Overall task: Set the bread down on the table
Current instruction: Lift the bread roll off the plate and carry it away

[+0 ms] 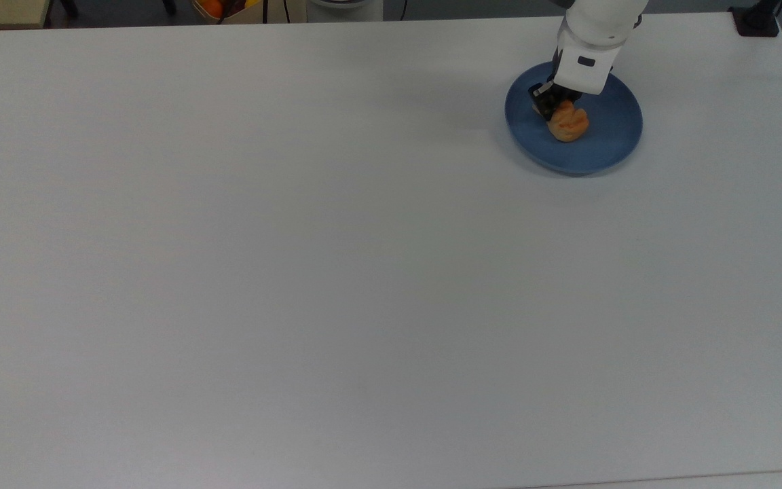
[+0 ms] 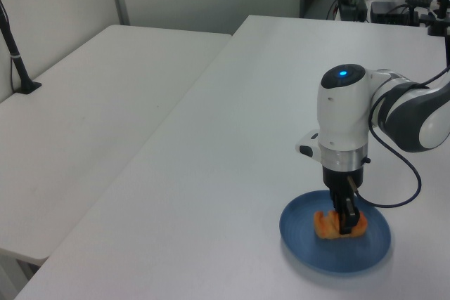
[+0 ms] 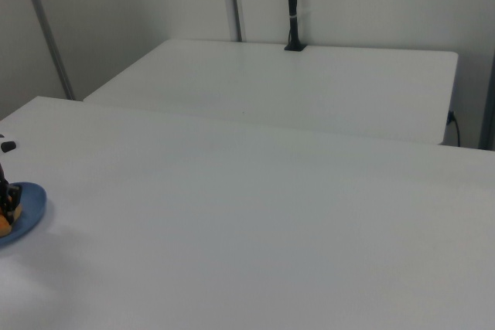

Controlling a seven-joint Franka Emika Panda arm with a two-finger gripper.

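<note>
Bread (image 1: 568, 122) on blue plate (image 1: 608, 146), long axis diagonal, gripper (image 1: 556, 109) pinching it

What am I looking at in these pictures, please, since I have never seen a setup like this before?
This is a white robot arm ending in a two-finger gripper. Three fixed cameras film the same moment: one from above, two from the sides. On the white table sits a round blue plate, and on it a small golden bread roll. The arm has reached down over the plate, and its dark fingers sit on either side of the roll, which rests on the plate. The right view catches the plate at its left edge.
</note>
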